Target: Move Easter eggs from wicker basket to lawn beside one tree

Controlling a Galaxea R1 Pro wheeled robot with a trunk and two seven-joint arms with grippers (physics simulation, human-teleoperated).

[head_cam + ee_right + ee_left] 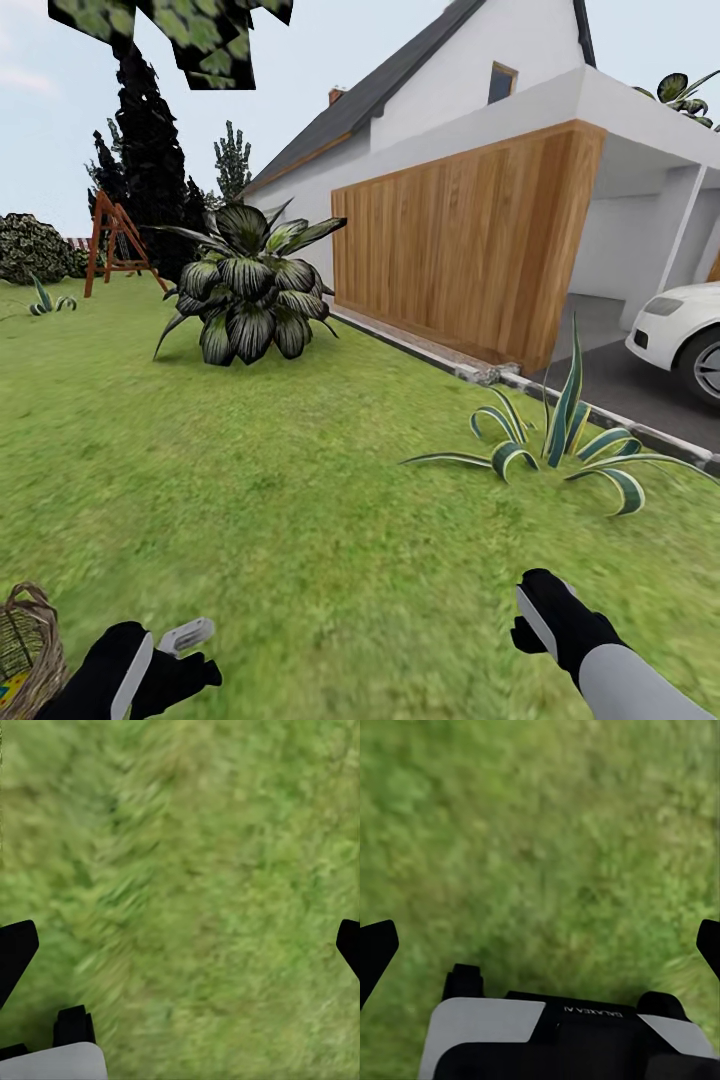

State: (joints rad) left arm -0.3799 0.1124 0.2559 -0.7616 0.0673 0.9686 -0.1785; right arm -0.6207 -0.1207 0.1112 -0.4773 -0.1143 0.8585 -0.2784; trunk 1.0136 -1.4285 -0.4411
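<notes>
Both pincers spread over bare lawn (300,520); wicker basket (25,650) beside left pincer (540,945).

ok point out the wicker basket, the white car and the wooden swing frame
wicker basket (28,650), head view, woven wall at its rim
white car (672,318), head view, front bumper
wooden swing frame (112,240), head view, its slanted legs

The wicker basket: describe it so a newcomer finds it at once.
Start on the lawn in front of the white house, then drop to the head view's bottom left corner. There, beside the left tool, sits the wicker basket: brown and woven, unlike the leafy plants around.
</notes>
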